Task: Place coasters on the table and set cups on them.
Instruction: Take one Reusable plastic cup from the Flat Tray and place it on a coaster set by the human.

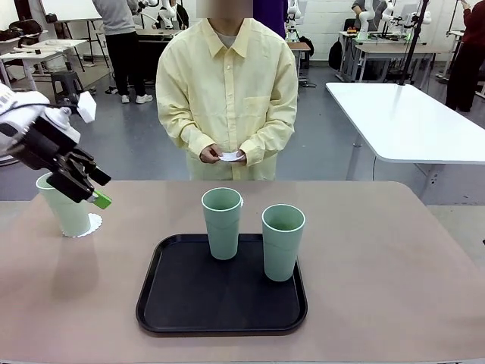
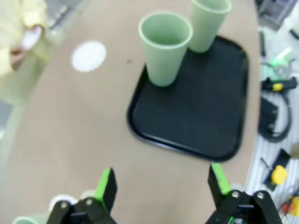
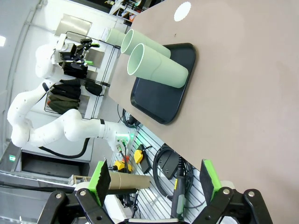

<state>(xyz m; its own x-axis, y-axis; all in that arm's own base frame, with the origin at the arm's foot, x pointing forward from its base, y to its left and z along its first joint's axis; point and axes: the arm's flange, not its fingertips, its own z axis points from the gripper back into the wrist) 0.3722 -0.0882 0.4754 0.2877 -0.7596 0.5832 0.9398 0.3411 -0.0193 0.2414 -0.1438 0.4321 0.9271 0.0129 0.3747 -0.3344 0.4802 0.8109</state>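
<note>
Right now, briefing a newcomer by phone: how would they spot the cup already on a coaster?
Find the beige table and the black tray at its middle. Left of the tray, one mint cup stands on a scalloped white coaster; the other two cups stand on the tray.

Left of the tray [image 1: 197,297], the left gripper [image 1: 101,188] blocks part of the lone cup [image 1: 68,216], and its coaster [image 1: 94,224] just peeks out at the base. Past the tray's far edge, a 2nd coaster [image 2: 88,56] is nearly all behind the left tray cup [image 1: 222,226] from the front. White thing [image 1: 231,157] in the person's hands [image 1: 211,154]: too small to tell. Left wrist view's blurry.
</note>
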